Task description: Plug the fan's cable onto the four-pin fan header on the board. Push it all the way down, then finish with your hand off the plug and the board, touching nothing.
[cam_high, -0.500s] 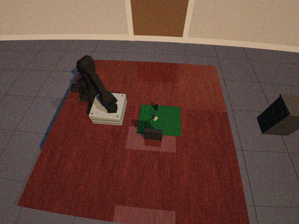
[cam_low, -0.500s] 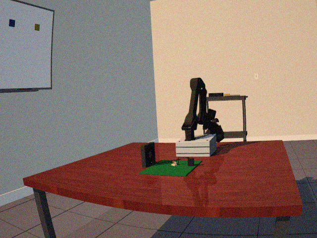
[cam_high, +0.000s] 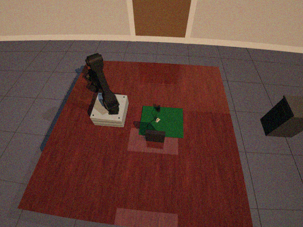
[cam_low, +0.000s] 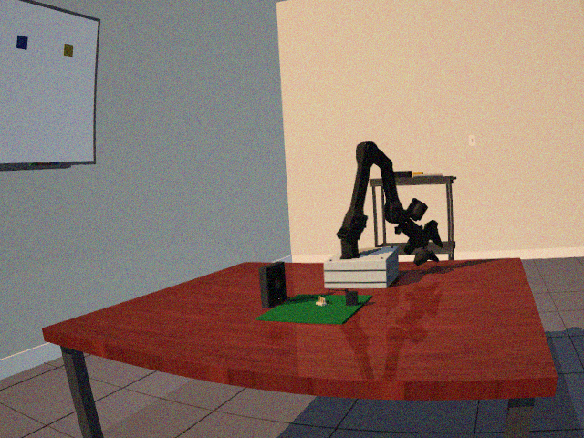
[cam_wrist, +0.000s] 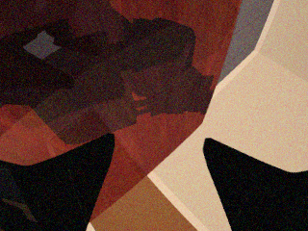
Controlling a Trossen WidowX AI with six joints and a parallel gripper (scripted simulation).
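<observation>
Header (cam_high: 157, 119) on board (cam_high: 171, 122): pale speck, pins too small to count in top or exterior view. Plug (cam_high: 156, 107) a dark blob, shape unclear; cable (cam_high: 150, 118) barely traceable. Fan (cam_high: 155, 135) blades unreadable. Wrist view: tool fingers cut off by the bottom edge, fan and board out of frame. Desk (cam_low: 424, 329) right legs cropped in exterior view.

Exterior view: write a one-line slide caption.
Arm folded behind its base, open gripper far from the green board and fan.

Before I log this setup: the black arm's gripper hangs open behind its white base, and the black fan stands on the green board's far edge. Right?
Not quite. The top view shows the black fan at the green board's near edge. The gripper is open beyond the white base.
</observation>
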